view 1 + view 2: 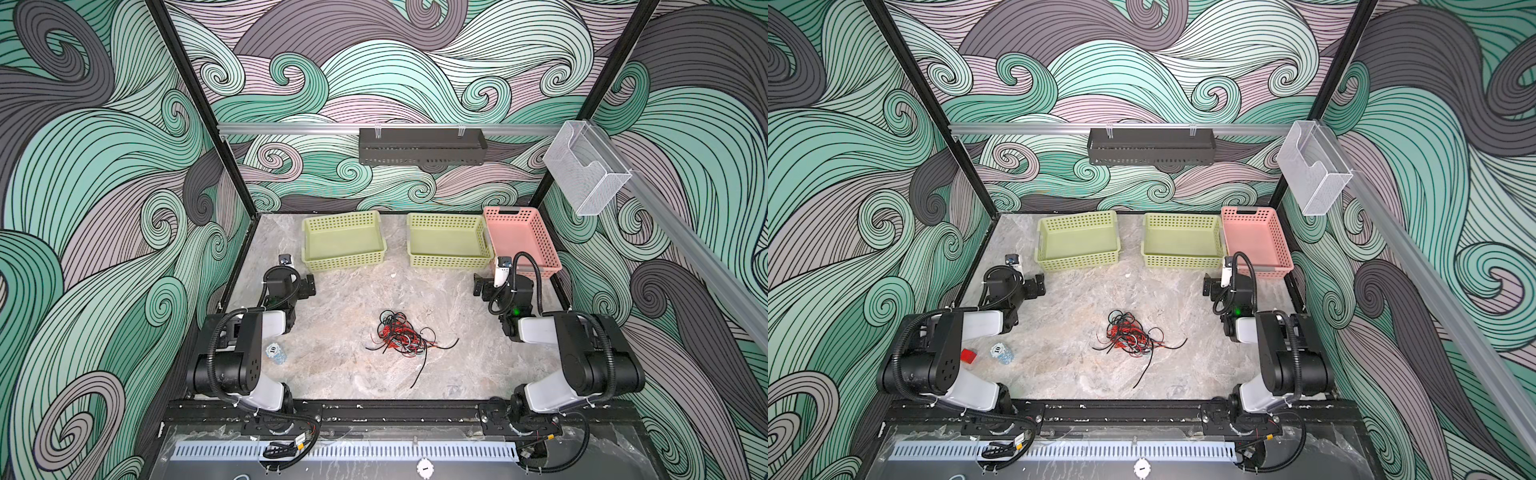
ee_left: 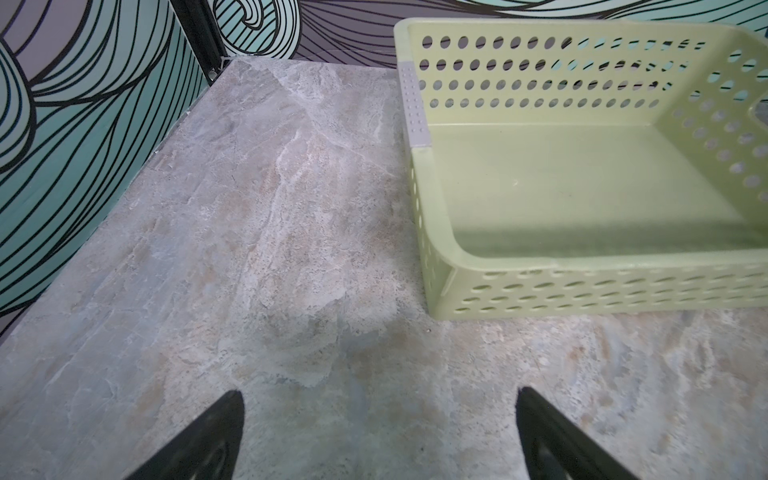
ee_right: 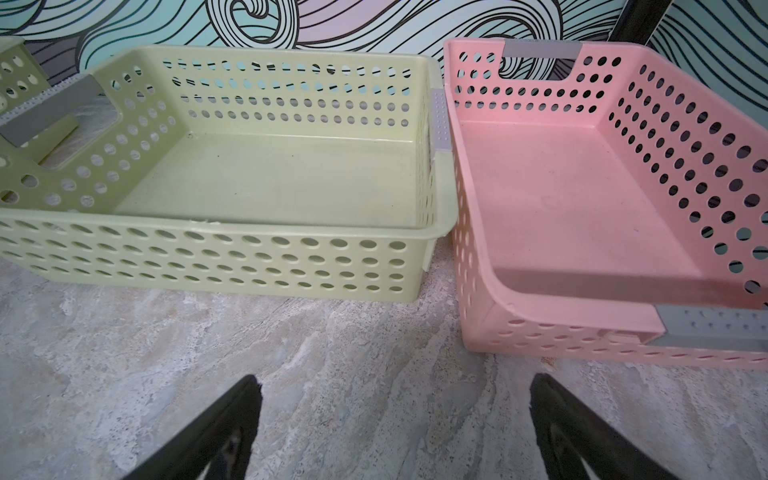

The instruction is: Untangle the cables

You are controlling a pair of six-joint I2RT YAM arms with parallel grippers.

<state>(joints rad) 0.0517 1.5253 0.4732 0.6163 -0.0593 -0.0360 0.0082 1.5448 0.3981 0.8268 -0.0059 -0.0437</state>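
Item 1. Left hand (image 1: 309,286): hovering over the marbled grey worktop (image 1: 353,374), its jaws standing wide apart and gripping nothing.

Item 2. Small red block (image 1: 968,356): showing in a top view only, beside the left arm. A little round blue-and-white stack (image 1: 275,353) is sitting near it.

Item 3. Left pale-green perforated plastic basket (image 1: 345,266): sitting empty.

Item 4. The cables (image 1: 401,334), thin red, black and pale teal wires: lying in one knotted heap at mid-worktop, well apart from both hands.

Item 5. Right pale-green perforated basket (image 1: 449,261): sitting empty.

Item 6. Right hand (image 1: 478,286): hovering with jaws wide apart, gripping nothing.

Item 7. Pink perforated basket (image 1: 540,232): sitting empty, at the far right.

Progress: by the look of it, nothing is being separated yet; the whole untangling is remaining.

Views: both wrist cameras are facing the baskets and missing the heap; only both top views are showing it.
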